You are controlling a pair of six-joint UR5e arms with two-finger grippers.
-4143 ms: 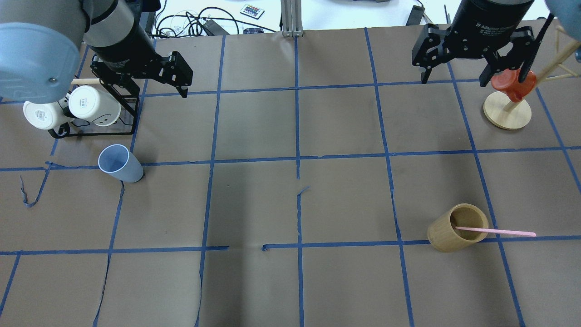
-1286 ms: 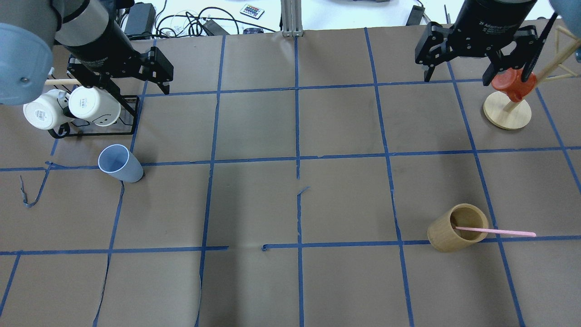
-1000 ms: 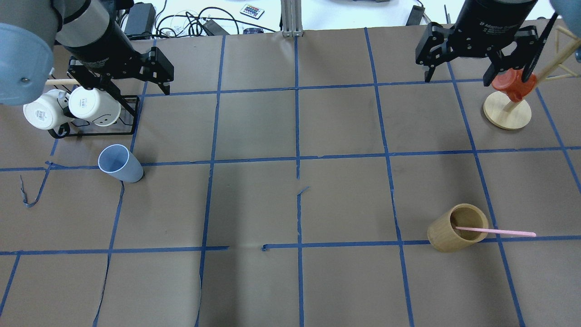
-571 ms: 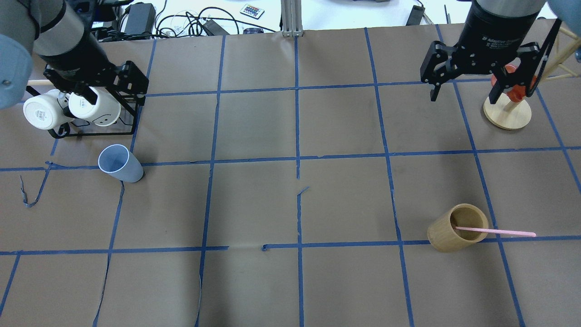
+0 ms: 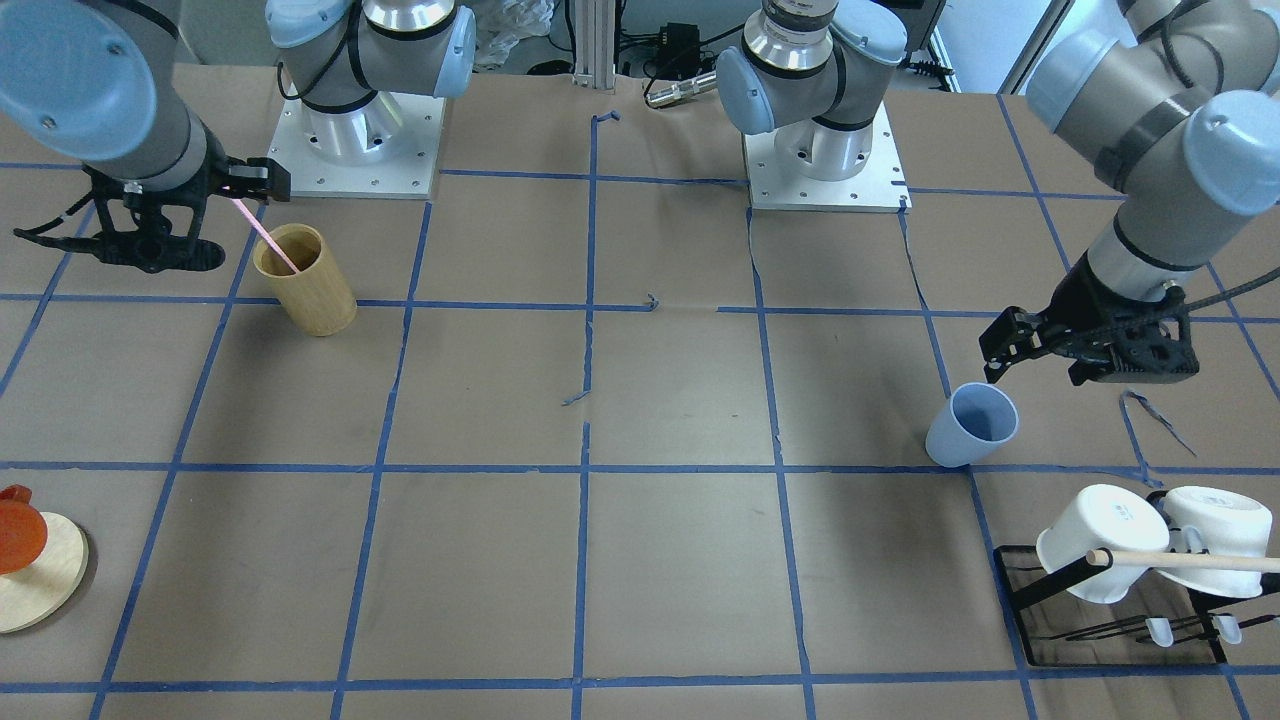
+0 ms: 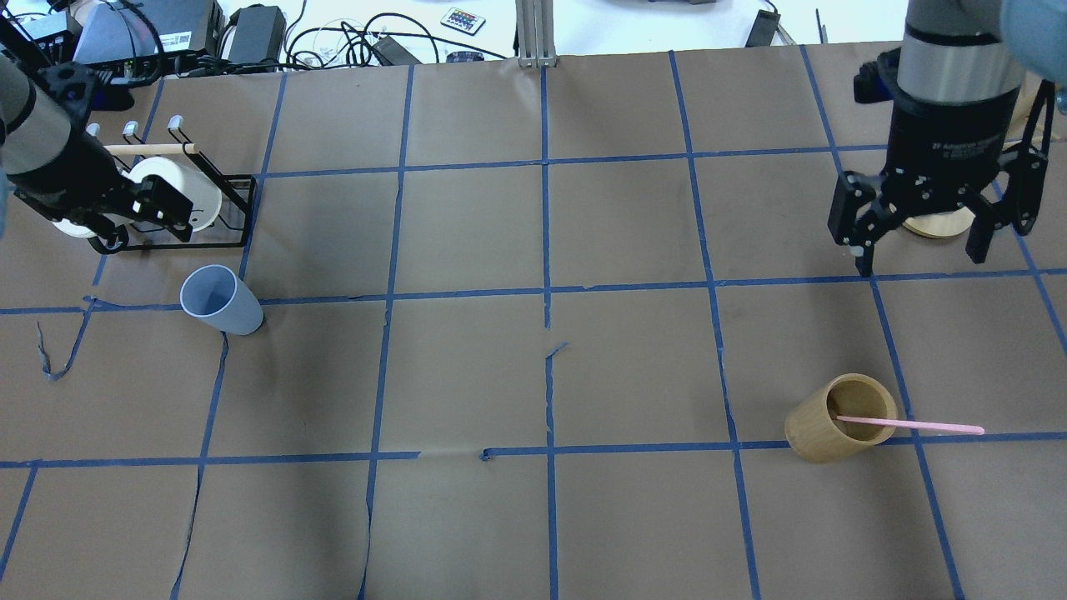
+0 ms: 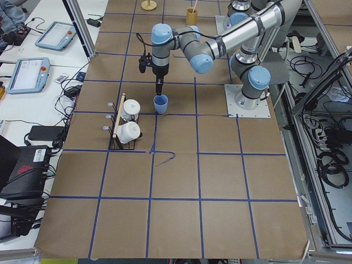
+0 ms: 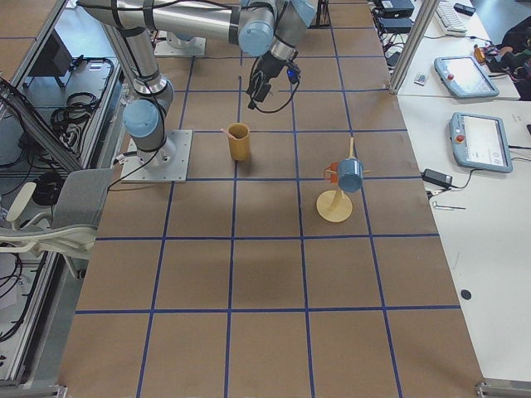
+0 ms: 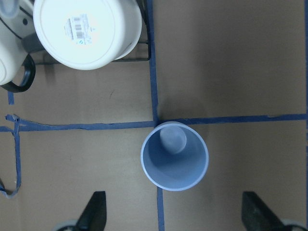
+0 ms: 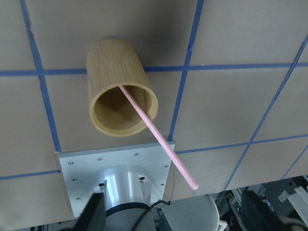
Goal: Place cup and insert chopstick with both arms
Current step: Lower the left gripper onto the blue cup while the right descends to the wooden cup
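The light-blue cup [image 6: 221, 300] stands upright on a tape crossing, also seen in the front view [image 5: 972, 425] and the left wrist view [image 9: 174, 156]. My left gripper [image 6: 137, 223] is open and empty above it, near the mug rack; its fingertips [image 9: 94, 214] frame the cup from above. One pale-pink chopstick [image 6: 909, 425] leans in a tan bamboo cylinder [image 6: 838, 417] and sticks out over its rim [image 10: 156, 137]. My right gripper [image 6: 917, 257] is open and empty, high above the table and short of the cylinder.
A black rack [image 6: 237, 208] with two white mugs [image 5: 1100, 540] and a wooden dowel [image 5: 1190, 560] stands just beyond the cup. A wooden mug tree [image 8: 336, 203] with a red mug [image 5: 18, 528] and a blue mug [image 8: 349, 174] stands beyond the right gripper.
The left gripper has swung left and down, over the cup. The right gripper has moved off the mug tree toward the bamboo cylinder. Cup and chopstick have not moved.
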